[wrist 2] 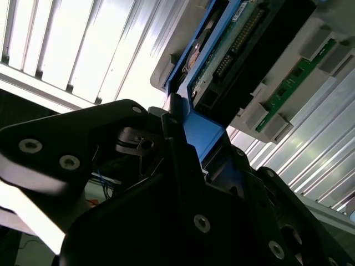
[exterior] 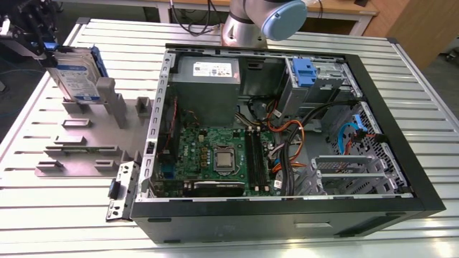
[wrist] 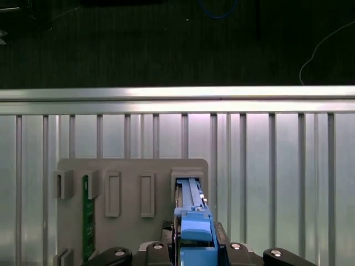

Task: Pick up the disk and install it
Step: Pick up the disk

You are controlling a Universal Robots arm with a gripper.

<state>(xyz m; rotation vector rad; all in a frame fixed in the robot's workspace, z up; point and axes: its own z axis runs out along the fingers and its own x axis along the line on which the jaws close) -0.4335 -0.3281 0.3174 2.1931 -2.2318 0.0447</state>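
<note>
Claw (exterior: 46,48) closed on top end of disk (exterior: 74,75) | disk upright in grey holder (exterior: 107,97) on surface (exterior: 64,215), ten o'clock of case (exterior: 251,217) | grasp made; lift-out and install not done.

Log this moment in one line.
gripper: shut on blue end tab | flat silver disk with blue plastic rails: upright in grey slotted rack | open black computer case: beside rack

End effector (exterior: 47,47) cropped at exterior view's edge, disk (exterior: 74,75) base hidden in grey stand (exterior: 107,90)
</note>
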